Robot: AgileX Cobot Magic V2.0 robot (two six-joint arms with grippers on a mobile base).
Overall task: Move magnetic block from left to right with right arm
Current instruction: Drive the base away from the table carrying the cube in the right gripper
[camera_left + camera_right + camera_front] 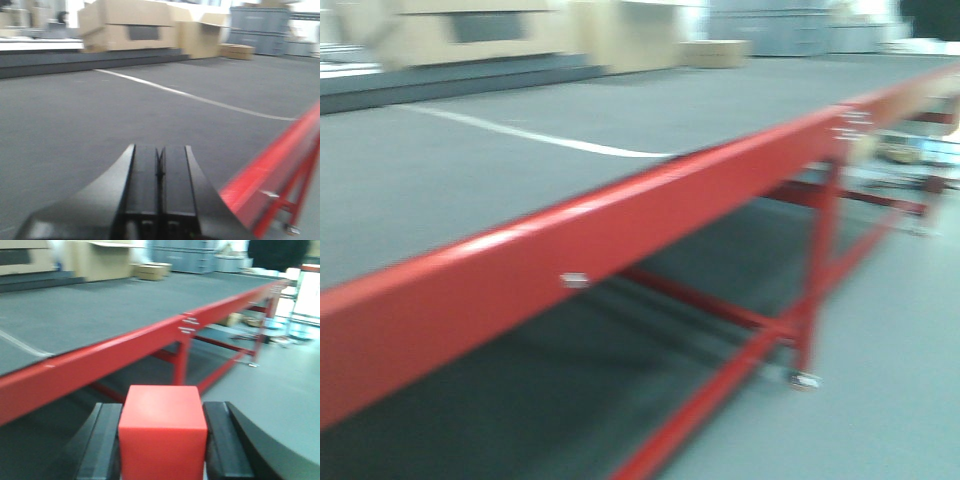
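Note:
The magnetic block (163,432), a plain bright-red cube, fills the bottom centre of the right wrist view. My right gripper (163,437) is shut on it, one black finger (102,445) pressed to each side. It hangs off the table, just in front of the red rail (100,360). In the left wrist view my left gripper (160,180) is shut with nothing in it, its two pads touching, above the grey table top (75,115). Neither gripper nor the block shows in the front view.
A long grey-topped table (470,150) with a red frame (620,225) and red legs (815,290) runs diagonally. A white line (200,97) crosses its top. Tan cardboard boxes (132,25) and grey cabinets (257,27) stand behind. Grey floor (880,380) lies to the right.

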